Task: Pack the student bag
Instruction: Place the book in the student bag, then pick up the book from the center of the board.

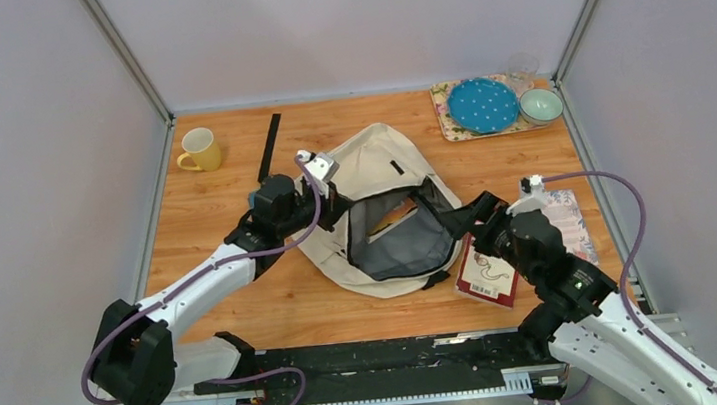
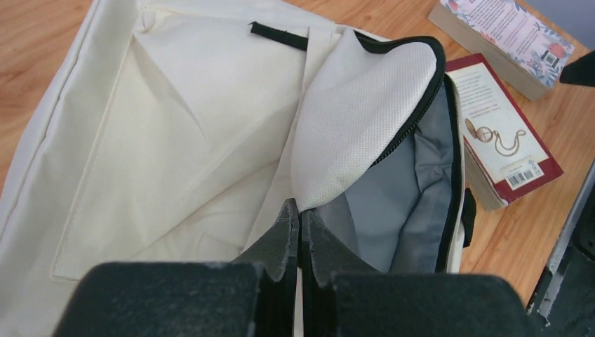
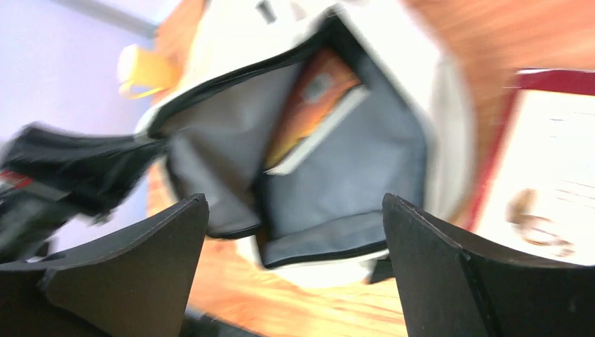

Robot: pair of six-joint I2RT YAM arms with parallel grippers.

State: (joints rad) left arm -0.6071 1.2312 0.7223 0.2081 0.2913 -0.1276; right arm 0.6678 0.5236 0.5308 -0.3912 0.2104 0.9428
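1 orange book (blurred) shows half-hidden inside the student bag.

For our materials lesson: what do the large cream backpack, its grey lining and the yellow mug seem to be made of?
Cream backpack: matte woven fabric, probably canvas; it creases and shows stitched seams. Grey lining: smooth thin cloth, likely synthetic; it folds softly. Yellow mug: probably glazed ceramic, but too small to be sure.

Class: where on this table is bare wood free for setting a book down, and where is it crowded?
Free: between yellow mug and left arm; the near edge before the student bag; the far edge between black strip and tray. Crowded: right side, around red book, floral book and right arm.
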